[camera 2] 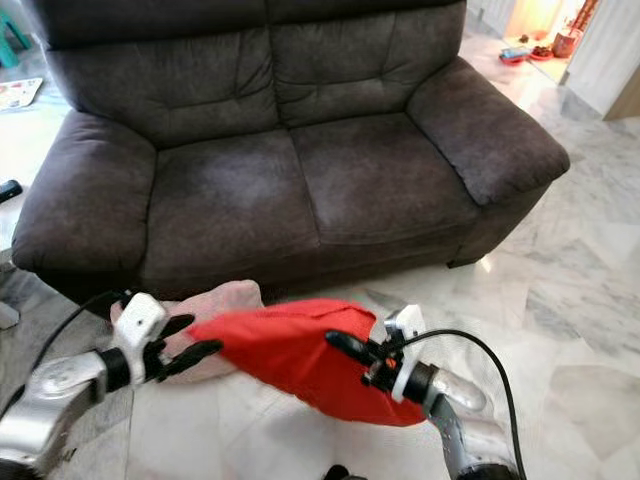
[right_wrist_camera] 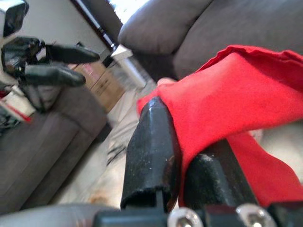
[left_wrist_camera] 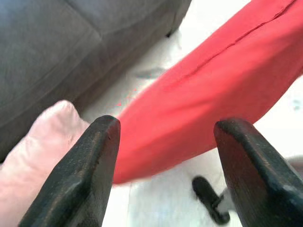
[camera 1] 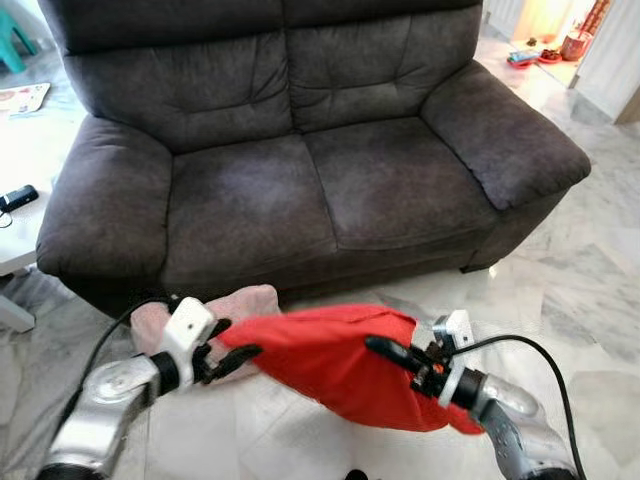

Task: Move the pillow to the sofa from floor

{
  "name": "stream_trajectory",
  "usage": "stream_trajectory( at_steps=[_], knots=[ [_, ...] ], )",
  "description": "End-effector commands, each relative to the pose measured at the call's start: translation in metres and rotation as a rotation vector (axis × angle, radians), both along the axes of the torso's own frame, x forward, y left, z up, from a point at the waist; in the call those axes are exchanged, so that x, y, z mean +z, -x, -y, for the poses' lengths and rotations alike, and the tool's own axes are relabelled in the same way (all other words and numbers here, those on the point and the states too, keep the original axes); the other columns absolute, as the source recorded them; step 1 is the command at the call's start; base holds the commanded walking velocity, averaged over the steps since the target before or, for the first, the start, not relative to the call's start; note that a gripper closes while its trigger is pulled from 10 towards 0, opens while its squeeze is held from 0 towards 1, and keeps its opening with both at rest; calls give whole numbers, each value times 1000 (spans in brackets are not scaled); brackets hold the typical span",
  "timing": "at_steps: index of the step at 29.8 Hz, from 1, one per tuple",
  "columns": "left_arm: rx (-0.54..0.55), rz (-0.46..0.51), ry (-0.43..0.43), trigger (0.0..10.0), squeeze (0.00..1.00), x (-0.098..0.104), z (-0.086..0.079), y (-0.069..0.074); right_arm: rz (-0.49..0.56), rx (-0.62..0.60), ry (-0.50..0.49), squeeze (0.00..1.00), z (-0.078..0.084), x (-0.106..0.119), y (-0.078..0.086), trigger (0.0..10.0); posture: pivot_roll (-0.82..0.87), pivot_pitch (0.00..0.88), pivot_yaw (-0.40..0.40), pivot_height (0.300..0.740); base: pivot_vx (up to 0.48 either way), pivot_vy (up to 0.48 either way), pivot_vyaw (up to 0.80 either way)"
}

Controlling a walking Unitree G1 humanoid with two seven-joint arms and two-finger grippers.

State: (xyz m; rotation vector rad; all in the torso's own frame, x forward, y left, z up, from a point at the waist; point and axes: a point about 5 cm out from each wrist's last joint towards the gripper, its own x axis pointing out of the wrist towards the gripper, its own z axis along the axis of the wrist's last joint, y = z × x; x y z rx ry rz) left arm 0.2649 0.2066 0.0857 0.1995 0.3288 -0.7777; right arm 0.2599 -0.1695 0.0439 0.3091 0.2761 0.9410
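Observation:
A red cloth (camera 1: 330, 360) hangs just above the marble floor in front of the dark grey two-seat sofa (camera 1: 300, 190). My right gripper (camera 1: 385, 350) is shut on its right part; in the right wrist view the red fabric (right_wrist_camera: 236, 90) is pinched between the black fingers (right_wrist_camera: 151, 142). My left gripper (camera 1: 238, 340) is open at the cloth's left end, with that tip just ahead of its spread fingers (left_wrist_camera: 85, 170). A pale pink pillow (camera 1: 250, 300) lies on the floor behind the left gripper, against the sofa's base.
A white low table (camera 1: 15, 240) with a black remote (camera 1: 18, 197) stands left of the sofa. Black cables loop from both wrists. Open marble floor (camera 1: 590, 290) stretches to the right. Small items (camera 1: 545, 50) sit far back right.

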Motion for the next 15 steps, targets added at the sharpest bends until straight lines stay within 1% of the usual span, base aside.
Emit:
stream_trajectory(
  at_steps=[1,2,4,5,6,7,9,10,13,15],
  knots=[
    [-78,-37,-2,10000,0,4,1,8,102,67,-67,0,-6,22,-4,10000,-17,101,13,740,0,0,0],
    [-78,-37,-2,10000,0,4,1,8,102,67,-67,0,-6,22,-4,10000,-17,101,13,740,0,0,0],
    [-180,-98,-39,10000,0,6,2,21,91,95,-68,0,-6,23,-2,10000,-14,105,14,740,0,0,0],
    [-250,-137,-72,10000,0,6,4,31,87,105,-65,0,-7,22,-1,10000,-15,106,14,740,0,0,0],
    [-277,-142,-105,10000,0,4,4,36,87,107,-64,0,-7,22,-1,10000,-14,107,14,740,0,0,0],
    [-277,-142,-105,10000,0,4,4,36,87,107,-64,0,-7,22,-1,10000,-14,107,14,740,0,0,0],
    [-292,-107,-187,10000,0,2,2,38,82,109,-65,0,-7,23,-1,10000,-7,110,15,740,0,0,0],
    [-292,-107,-187,10000,0,2,2,38,82,109,-65,0,-7,23,-1,10000,-7,110,15,740,0,0,0],
    [-284,-93,-222,10000,0,-4,1,48,78,119,-72,0,-8,24,0,10000,-1,117,14,740,0,0,0],
    [-312,-94,-259,10000,0,-8,2,60,76,124,-74,0,-9,24,0,10000,1,118,14,740,0,0,0]
  ],
)
